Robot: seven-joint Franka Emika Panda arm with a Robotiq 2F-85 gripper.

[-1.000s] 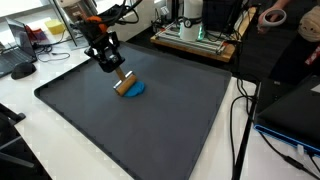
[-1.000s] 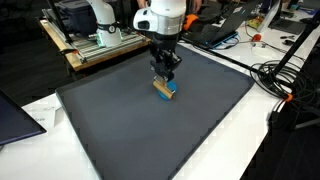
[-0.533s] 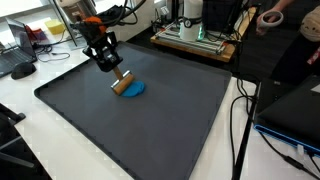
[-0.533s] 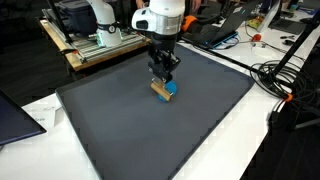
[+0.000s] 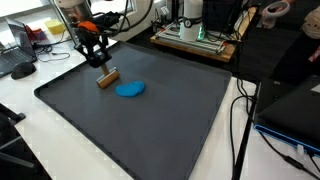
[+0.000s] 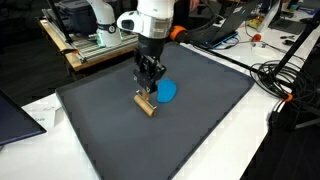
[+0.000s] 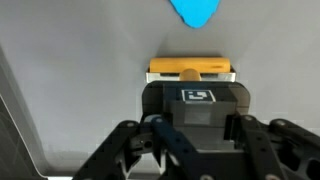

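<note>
In both exterior views the gripper (image 6: 147,91) was too small to tell where its fingers met the wooden roller (image 6: 146,104), or whether the roller rested on the dark mat (image 6: 200,130) or hung just above it. In the wrist view the top edge cut off the blue disc (image 7: 195,12), leaving only its lower tip. There the gripper's own body hid the near part of the roller and the fingertips on it.
</note>
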